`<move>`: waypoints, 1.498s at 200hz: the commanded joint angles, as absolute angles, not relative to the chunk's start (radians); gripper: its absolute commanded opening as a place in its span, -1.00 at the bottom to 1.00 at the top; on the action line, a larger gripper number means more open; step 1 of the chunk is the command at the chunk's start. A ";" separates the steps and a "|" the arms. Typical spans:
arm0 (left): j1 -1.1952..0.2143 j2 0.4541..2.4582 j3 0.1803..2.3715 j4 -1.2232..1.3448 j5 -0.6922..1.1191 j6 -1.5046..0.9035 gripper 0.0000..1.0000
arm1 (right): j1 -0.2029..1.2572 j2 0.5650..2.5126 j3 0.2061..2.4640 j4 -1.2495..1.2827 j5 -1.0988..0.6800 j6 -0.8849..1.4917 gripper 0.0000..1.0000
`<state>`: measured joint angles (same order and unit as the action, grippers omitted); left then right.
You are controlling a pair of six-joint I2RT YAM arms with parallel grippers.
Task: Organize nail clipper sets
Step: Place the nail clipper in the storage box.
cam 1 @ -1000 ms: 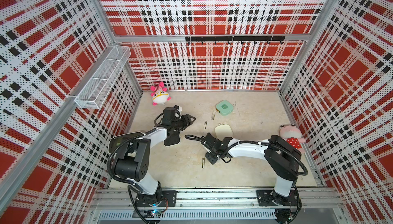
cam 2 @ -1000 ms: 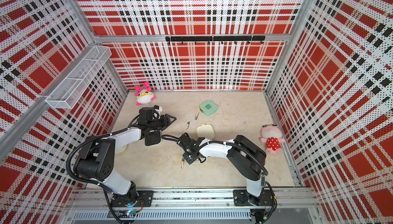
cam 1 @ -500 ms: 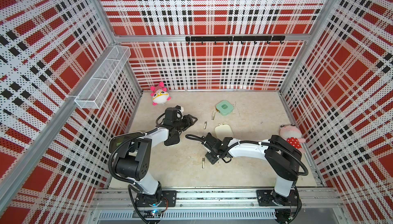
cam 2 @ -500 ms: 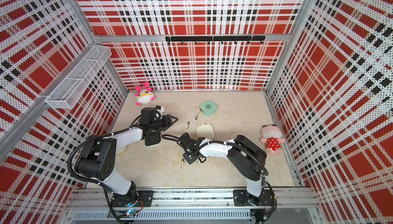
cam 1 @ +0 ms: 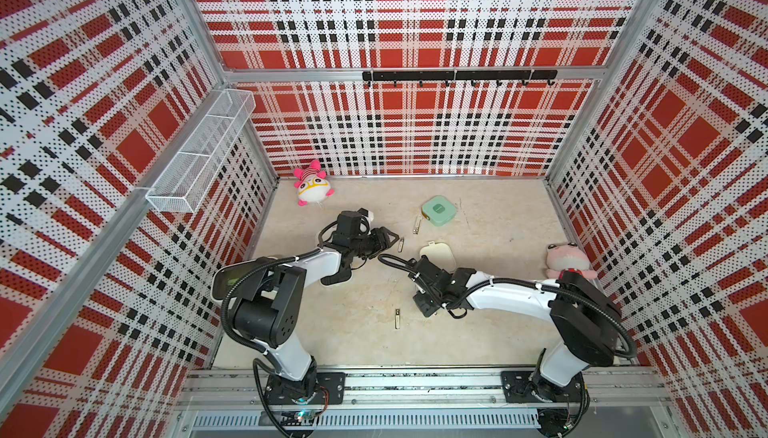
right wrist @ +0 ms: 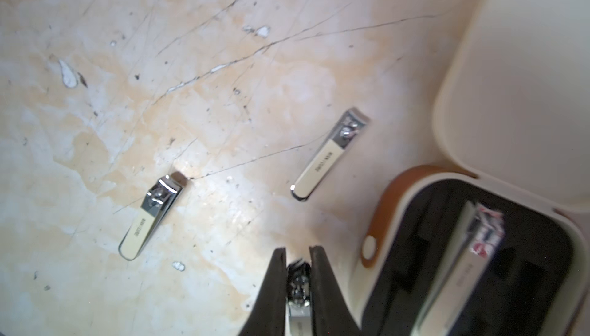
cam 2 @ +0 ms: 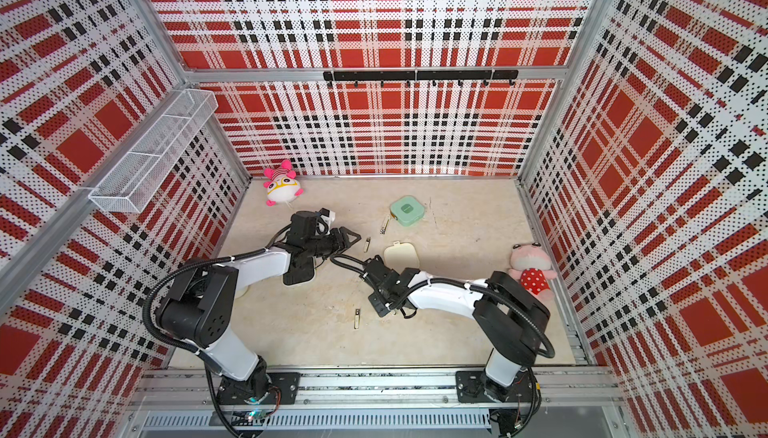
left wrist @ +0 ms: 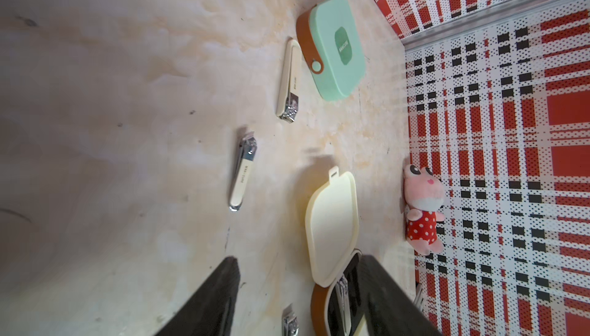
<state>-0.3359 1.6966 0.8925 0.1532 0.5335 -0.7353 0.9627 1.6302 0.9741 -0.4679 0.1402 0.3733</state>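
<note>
Back-right floor open; mint case, open cream case, scattered clippers obstruct centre; plush toys at walls.

You saw only the head of the clipper pinched in the right gripper; the frame's edge cut off its handle. In both top views that arm hid the tray of the cream case, about six o'clock from its lid. The tool inside looked blurred.

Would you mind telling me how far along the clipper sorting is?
Done: mint case closed; one tool sits in the open cream case. In hand: right gripper pinches a clipper beside that case. Remaining: four loose clippers, case to close; left gripper is open, empty.
</note>
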 commanded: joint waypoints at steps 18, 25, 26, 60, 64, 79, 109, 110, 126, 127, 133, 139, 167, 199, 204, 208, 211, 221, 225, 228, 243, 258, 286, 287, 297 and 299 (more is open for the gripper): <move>-0.431 1.756 0.984 0.184 0.532 -0.763 0.29 | 0.884 1.509 0.901 -0.439 0.226 0.415 -0.72; -0.451 1.770 0.998 0.187 0.534 -0.769 0.29 | 0.866 1.491 0.884 -0.433 0.238 0.420 -0.71; -0.455 1.771 1.001 0.189 0.534 -0.770 0.29 | 0.863 1.488 0.882 -0.432 0.241 0.422 -0.71; -0.541 1.837 1.076 0.204 0.537 -0.799 0.28 | 0.786 1.439 0.820 -0.387 0.261 0.436 -0.70; -0.552 1.843 1.082 0.207 0.537 -0.805 0.28 | 0.780 1.438 0.816 -0.382 0.261 0.436 -0.70; -0.575 1.871 1.100 0.226 0.540 -0.823 0.28 | 0.761 1.439 0.805 -0.360 0.264 0.437 -0.70; -0.608 1.919 1.127 0.241 0.538 -0.838 0.27 | 0.738 1.446 0.789 -0.316 0.270 0.442 -0.71; -0.610 1.920 1.126 0.242 0.538 -0.839 0.27 | 0.738 1.446 0.789 -0.314 0.268 0.443 -0.71; -0.615 1.941 1.129 0.251 0.536 -0.842 0.27 | 0.734 1.450 0.784 -0.293 0.265 0.443 -0.70; -0.615 1.943 1.130 0.251 0.536 -0.842 0.27 | 0.734 1.450 0.784 -0.291 0.265 0.443 -0.70; -0.615 1.950 1.129 0.255 0.535 -0.844 0.26 | 0.732 1.451 0.784 -0.284 0.263 0.439 -0.70; -0.614 1.958 1.126 0.260 0.535 -0.846 0.26 | 0.731 1.454 0.781 -0.277 0.261 0.438 -0.70; -0.614 1.979 1.117 0.282 0.535 -0.856 0.24 | 0.727 1.469 0.779 -0.251 0.251 0.431 -0.70; -0.611 1.982 1.104 0.294 0.529 -0.860 0.24 | 0.721 1.487 0.775 -0.230 0.233 0.423 -0.70; -0.609 1.982 1.101 0.295 0.530 -0.861 0.24 | 0.719 1.489 0.774 -0.227 0.232 0.422 -0.70; -0.609 1.982 1.100 0.298 0.529 -0.860 0.24 | 0.718 1.492 0.773 -0.225 0.230 0.421 -0.70; -0.608 1.983 1.099 0.298 0.529 -0.861 0.24 | 0.719 1.494 0.771 -0.223 0.229 0.420 -0.70; -0.606 1.984 1.095 0.300 0.528 -0.861 0.24 | 0.717 1.500 0.768 -0.219 0.226 0.420 -0.70; -0.605 1.984 1.096 0.300 0.528 -0.861 0.24 | 0.716 1.503 0.767 -0.217 0.224 0.420 -0.70; -0.604 1.984 1.094 0.299 0.529 -0.861 0.24 | 0.716 1.504 0.765 -0.215 0.222 0.419 -0.70; -0.602 1.986 1.090 0.302 0.528 -0.861 0.24 | 0.715 1.514 0.760 -0.210 0.219 0.418 -0.70; -0.599 1.990 1.086 0.302 0.528 -0.860 0.24 | 0.714 1.521 0.757 -0.206 0.217 0.417 -0.71; -0.595 1.997 1.086 0.304 0.527 -0.857 0.24 | 0.712 1.527 0.744 -0.194 0.213 0.417 -0.71; -0.595 1.997 1.085 0.304 0.527 -0.857 0.24 | 0.712 1.528 0.744 -0.195 0.213 0.417 -0.71; -0.594 1.999 1.085 0.305 0.528 -0.857 0.24 | 0.712 1.528 0.740 -0.193 0.212 0.416 -0.71; -0.594 2.000 1.085 0.305 0.528 -0.857 0.24 | 0.712 1.528 0.739 -0.193 0.212 0.417 -0.71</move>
<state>-0.6014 1.9785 1.1004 0.2844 0.5331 -0.8616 0.7204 1.5181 0.7483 -0.2230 0.2176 0.4236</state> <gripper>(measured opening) 0.619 0.147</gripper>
